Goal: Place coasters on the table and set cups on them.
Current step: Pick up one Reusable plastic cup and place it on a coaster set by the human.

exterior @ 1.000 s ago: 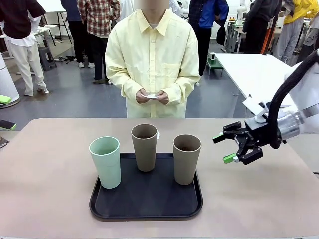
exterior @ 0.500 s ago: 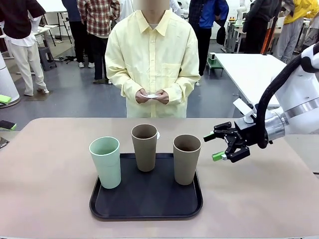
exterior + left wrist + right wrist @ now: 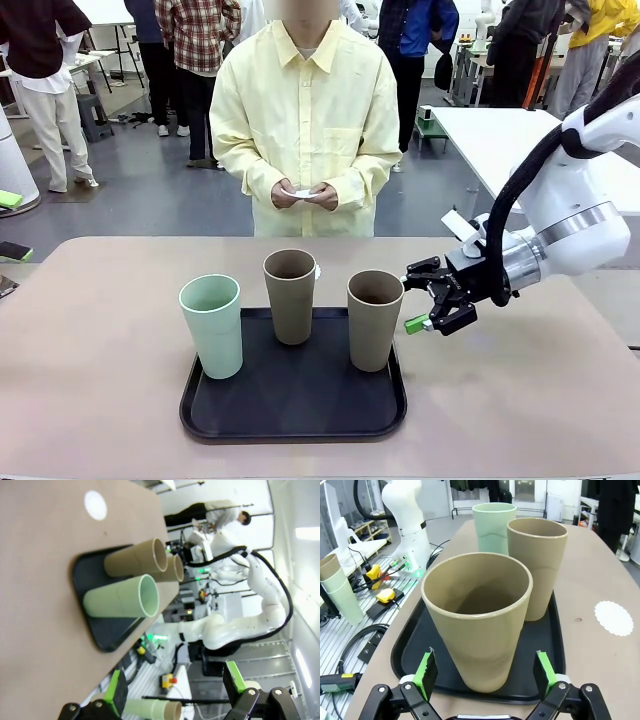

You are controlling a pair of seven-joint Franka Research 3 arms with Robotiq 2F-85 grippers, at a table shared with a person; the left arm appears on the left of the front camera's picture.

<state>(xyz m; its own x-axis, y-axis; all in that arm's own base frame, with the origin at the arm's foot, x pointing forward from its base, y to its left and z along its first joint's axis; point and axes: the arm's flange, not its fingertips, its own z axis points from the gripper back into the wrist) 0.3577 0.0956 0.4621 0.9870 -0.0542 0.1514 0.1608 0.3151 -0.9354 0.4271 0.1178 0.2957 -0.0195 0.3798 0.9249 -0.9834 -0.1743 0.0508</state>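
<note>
Three cups (image 3: 290, 295) stand upright on the black tray (image 3: 290, 405) on the table (image 3: 90, 380), with the mint green cup (image 3: 212, 325) at the robot's left end and the right taupe cup (image 3: 375, 318) at the other. One coaster (image 3: 614, 617) lies on the table near the tray's far edge. The right gripper (image 3: 413, 303), jaws wide and empty, hangs just beside the right taupe cup, not touching it. The left gripper (image 3: 175, 692), equally spread, holds nothing, well apart from the tray.
</note>
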